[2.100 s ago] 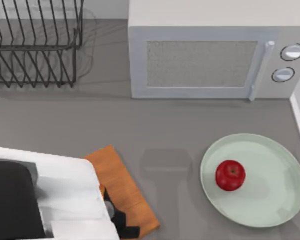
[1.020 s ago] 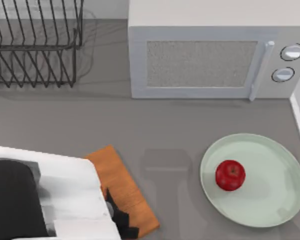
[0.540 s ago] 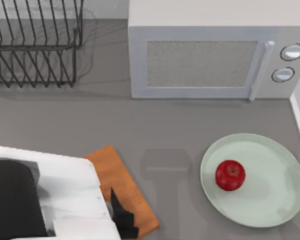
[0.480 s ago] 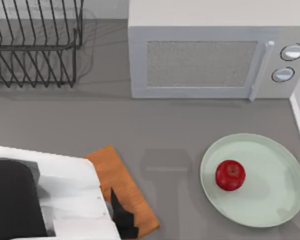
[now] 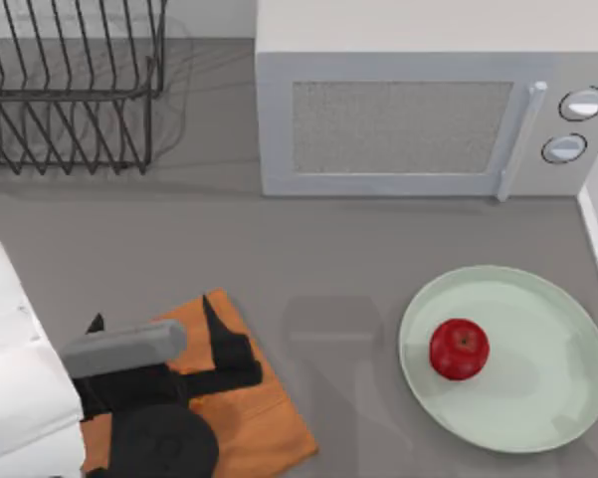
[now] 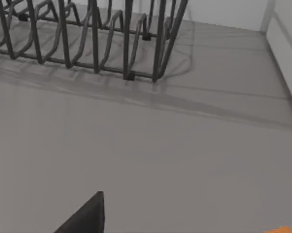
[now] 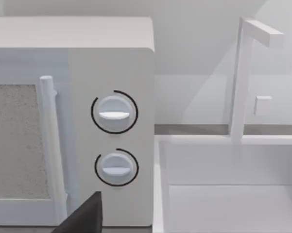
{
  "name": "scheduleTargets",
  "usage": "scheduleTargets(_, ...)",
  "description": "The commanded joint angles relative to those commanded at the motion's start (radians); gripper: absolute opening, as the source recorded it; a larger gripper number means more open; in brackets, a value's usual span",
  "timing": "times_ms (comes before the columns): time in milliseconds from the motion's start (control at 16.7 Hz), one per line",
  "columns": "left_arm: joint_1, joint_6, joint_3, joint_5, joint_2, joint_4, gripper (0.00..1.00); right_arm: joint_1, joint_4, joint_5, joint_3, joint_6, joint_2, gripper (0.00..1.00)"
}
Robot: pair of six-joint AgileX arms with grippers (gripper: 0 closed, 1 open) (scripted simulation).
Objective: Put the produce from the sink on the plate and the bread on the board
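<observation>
The red apple [image 5: 459,349] lies on the pale green plate [image 5: 549,403] at the table's right, left of the plate's middle. At the near left lies the orange wooden board [image 5: 267,423], partly under my left arm. My left gripper [image 5: 151,313] hovers over the board's far edge, open, nothing between its black fingers [image 5: 217,334]. A corner of the board [image 6: 283,230] and one black finger [image 6: 90,213] show in the left wrist view. The bread is hidden. One finger [image 7: 87,214] of my right gripper stands off-centre before the microwave, and the gripper is open.
A white microwave [image 5: 398,124] stands at the back, and a wire dish rack [image 5: 70,90] at the back left. The right wrist view faces the microwave's two knobs [image 7: 114,114], with a white sink [image 7: 158,184] and faucet [image 7: 240,77] beside them.
My left arm has drawn back to the left, uncovering much of the board, and its fingers now point toward the table's far side. Apple and plate have not moved.
</observation>
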Motion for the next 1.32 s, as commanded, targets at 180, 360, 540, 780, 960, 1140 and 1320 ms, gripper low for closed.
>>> scheduleTargets(180,0.131,0.024,0.004,0.081,-0.199,-0.053,1.0,0.0,0.0,0.0,0.0,0.0,0.0,1.0)
scheduleTargets(360,0.256,0.056,-0.004,0.19,-0.42,-0.149,1.0,0.0,0.0,0.0,0.0,0.0,0.0,1.0)
scheduleTargets(540,0.373,0.097,-0.018,0.306,-0.622,-0.258,1.0,0.0,0.0,0.0,0.0,0.0,0.0,1.0)
scheduleTargets(780,0.496,0.149,-0.036,0.436,-0.822,-0.386,1.0,0.0,0.0,0.0,0.0,0.0,0.0,1.0)
scheduleTargets(960,0.589,0.187,-0.052,0.535,-0.968,-0.484,1.0,0.0,0.0,0.0,0.0,0.0,0.0,1.0)
scheduleTargets(1140,0.681,0.226,-0.072,0.629,-1.149,-0.645,1.0,0.0,0.0,0.0,0.0,0.0,0.0,1.0)
scheduleTargets(1320,0.785,0.274,-0.1,0.739,-1.377,-0.863,1.0,0.0,0.0,0.0,0.0,0.0,0.0,1.0)
